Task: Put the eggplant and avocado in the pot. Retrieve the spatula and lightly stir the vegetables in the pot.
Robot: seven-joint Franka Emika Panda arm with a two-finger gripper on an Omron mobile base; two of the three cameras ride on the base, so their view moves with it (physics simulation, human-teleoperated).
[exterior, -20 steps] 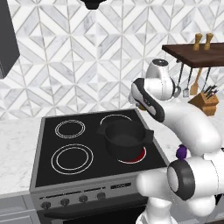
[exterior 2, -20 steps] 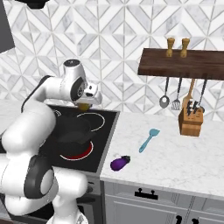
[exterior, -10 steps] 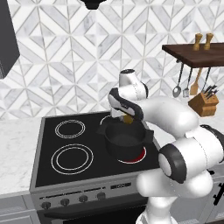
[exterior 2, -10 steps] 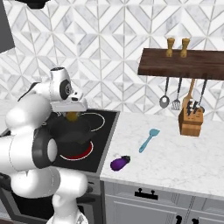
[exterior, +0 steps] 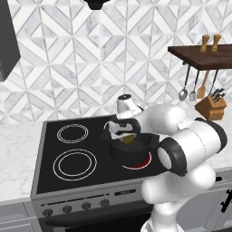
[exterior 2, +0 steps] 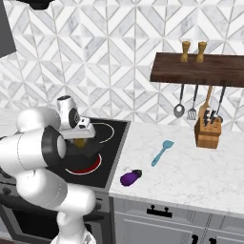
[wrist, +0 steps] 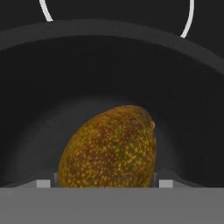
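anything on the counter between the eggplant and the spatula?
No. In the right base view the eggplant lies near the counter's front edge and the spatula farther back and to the right; the marble counter between them is bare.

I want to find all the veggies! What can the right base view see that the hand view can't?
Right base view alone: the eggplant lying on the counter, the spatula farther back, a knife block and hanging utensils. Hand view alone: the avocado's speckled skin close up, framed by the pot's dark inner wall. Both share the avocado and the pot.
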